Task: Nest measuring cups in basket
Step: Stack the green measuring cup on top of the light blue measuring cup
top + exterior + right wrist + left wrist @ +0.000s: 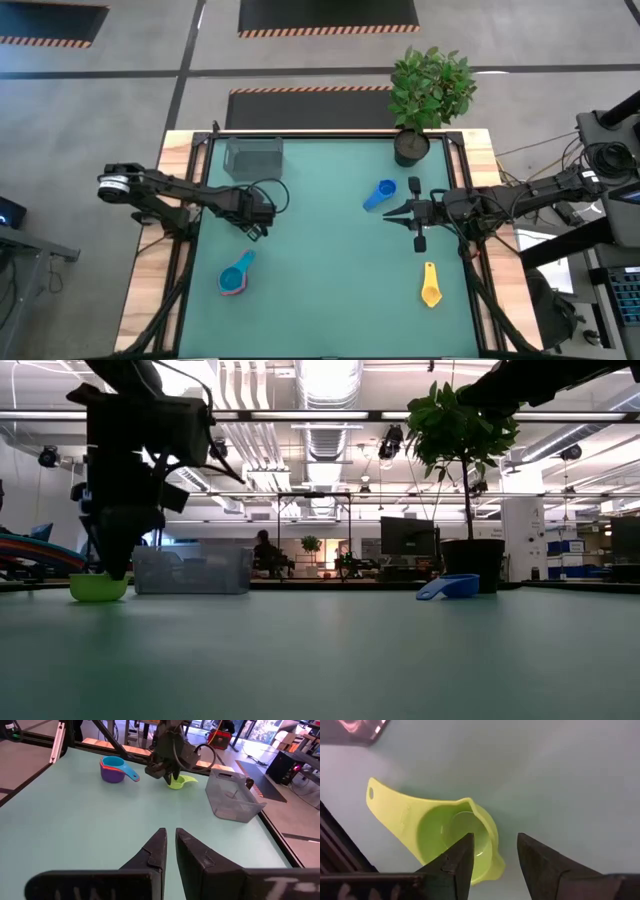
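1. Left gripper [492, 862] hangs over the green cup [447, 837], fingers apart astride its rim, left of centre in the high view.
2. Right gripper [169, 851] waits right of centre, fingers nearly together, holding nothing.
3. Basket [254, 156] sits upper left; nested cups [236, 277] lower left; blue cup [380, 194] and yellow cup [431, 286] lie at right.

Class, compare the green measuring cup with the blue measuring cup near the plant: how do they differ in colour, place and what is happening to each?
The green cup is lime green; the blue cup is blue. The green cup lies on the left half of the table near the basket; the blue cup lies on the right half by the plant pot. The left gripper straddles the green cup's rim; the blue cup lies free, with the right gripper beside it. Both rest on the table, outside the basket.
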Robot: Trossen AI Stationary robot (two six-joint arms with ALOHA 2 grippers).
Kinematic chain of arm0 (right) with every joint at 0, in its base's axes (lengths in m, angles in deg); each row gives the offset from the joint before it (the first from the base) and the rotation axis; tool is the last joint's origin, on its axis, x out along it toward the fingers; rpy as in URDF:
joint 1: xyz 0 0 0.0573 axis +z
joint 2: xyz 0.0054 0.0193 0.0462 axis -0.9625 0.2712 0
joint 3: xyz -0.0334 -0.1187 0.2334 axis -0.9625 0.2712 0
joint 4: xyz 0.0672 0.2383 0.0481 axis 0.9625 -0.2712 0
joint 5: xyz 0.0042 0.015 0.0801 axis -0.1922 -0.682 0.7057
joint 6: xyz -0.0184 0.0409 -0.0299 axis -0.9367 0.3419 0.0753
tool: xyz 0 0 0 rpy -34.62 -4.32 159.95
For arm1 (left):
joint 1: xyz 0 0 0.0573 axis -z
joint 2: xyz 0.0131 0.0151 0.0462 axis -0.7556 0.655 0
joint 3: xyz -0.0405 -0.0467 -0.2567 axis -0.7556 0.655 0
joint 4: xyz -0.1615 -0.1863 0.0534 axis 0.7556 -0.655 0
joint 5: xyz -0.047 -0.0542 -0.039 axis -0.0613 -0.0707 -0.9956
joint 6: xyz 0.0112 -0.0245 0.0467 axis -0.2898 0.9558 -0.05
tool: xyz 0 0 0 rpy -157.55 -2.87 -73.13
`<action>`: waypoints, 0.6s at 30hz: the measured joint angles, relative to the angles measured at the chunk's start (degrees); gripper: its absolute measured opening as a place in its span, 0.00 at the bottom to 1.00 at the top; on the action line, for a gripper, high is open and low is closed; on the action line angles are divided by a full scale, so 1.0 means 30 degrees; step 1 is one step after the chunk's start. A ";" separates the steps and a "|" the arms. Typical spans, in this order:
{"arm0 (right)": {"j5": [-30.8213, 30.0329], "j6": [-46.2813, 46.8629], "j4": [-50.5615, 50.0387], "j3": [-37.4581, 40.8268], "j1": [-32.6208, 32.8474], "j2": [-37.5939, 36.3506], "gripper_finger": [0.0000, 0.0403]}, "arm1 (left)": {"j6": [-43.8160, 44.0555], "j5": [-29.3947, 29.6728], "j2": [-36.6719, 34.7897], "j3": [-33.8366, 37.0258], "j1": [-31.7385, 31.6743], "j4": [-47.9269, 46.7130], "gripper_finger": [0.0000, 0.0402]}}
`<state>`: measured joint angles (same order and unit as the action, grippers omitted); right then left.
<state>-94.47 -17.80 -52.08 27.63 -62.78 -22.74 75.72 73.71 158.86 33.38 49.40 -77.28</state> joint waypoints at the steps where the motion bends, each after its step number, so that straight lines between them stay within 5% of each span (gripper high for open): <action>1: 0.0000 -0.0003 0.0000 0.0000 0.0000 0.0000 0.07 | 0.0000 -0.0003 0.0000 0.0187 0.0000 0.0180 0.32; 14: 0.0000 -0.0003 -0.0007 0.0000 0.0000 0.0000 0.07 | 0.0006 0.0033 0.0000 0.0502 0.0000 0.0896 0.02; 18: -0.0006 -0.0003 -0.0007 0.0000 0.0000 0.0000 0.07 | 0.0007 0.0029 0.0007 0.0410 0.0007 0.0976 0.01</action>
<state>-94.48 -17.81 -52.10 27.63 -62.78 -22.74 75.74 73.80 158.88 34.61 49.42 -74.35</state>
